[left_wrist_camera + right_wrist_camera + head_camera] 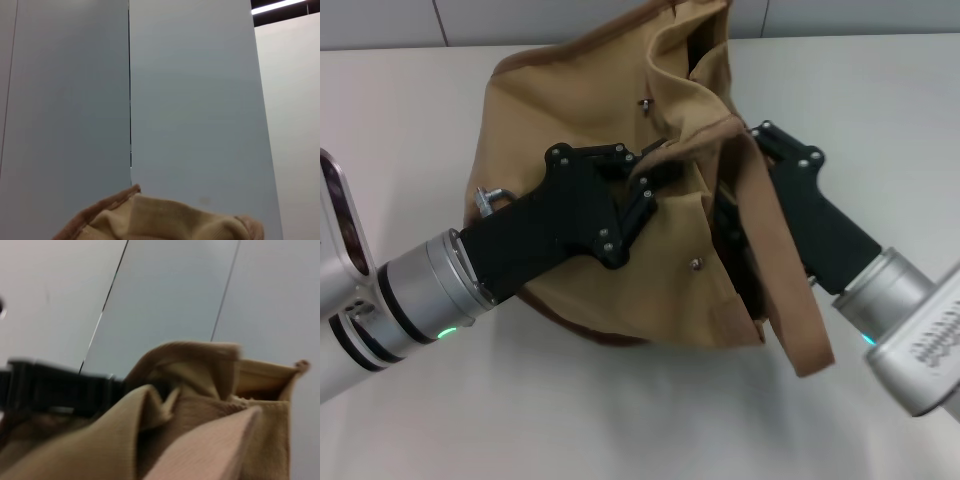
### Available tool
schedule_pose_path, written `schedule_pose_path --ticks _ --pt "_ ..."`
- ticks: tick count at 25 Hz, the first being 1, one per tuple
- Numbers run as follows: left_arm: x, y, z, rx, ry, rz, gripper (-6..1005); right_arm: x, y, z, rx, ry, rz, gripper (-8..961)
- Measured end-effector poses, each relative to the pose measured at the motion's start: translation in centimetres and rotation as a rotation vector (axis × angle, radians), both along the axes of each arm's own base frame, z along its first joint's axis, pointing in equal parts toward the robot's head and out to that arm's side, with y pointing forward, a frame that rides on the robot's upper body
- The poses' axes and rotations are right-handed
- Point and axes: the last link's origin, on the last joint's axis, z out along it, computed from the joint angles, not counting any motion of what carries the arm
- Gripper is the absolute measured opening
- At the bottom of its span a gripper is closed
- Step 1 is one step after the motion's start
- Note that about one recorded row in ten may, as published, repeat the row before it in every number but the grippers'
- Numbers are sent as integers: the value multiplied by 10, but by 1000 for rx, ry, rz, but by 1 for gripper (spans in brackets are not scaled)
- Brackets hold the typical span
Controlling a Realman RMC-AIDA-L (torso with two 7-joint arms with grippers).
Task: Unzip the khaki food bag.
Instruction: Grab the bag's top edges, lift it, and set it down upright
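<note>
Khaki food bag (570,130): lay slumped and crumpled on the white table (620,420), filling the upper middle of the head view, its canvas folded in on itself.
Bag opening: gaped dark near the top centre of the head view, between raised folds of cloth.
Strap handle (780,270): a wide tan band ran from the bag's middle down toward the lower right, draped over the right arm's black housing.
Snaps: two small metal studs showed on the canvas, one near the upper centre (644,102), one lower on the front panel (696,264).
Left gripper (645,185): reached in from the lower left and sat pressed against the bag's middle folds; its fingers looked drawn narrow with canvas bunched at the tips, though the cloth hid the exact hold.
Right gripper (735,215): came in from the lower right, its front end buried under the strap and folds at the bag's right side; cannot tell how its fingers stood.
Left wrist view: showed pale grey wall panels, with a hump of tan cloth (165,217) at the bottom edge.
Right wrist view: showed rumpled khaki folds (200,390) close up, a black bar (60,390) at the left, grey panels behind.
</note>
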Motion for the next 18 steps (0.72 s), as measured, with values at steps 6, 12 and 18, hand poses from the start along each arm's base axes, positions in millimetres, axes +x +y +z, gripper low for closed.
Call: schedule_pose_path --ticks 6,12,18 --pt "-1 0 0 0 3 4 60 -10 -1 -10 33 -56 23 492" --pt "-2 0 -1 -1 6 9 60 -17 1 -2 70 15 14 488" --pt "-2 -1 -2 -5 7 15 60 -18 10 5 69 102 -49 487"
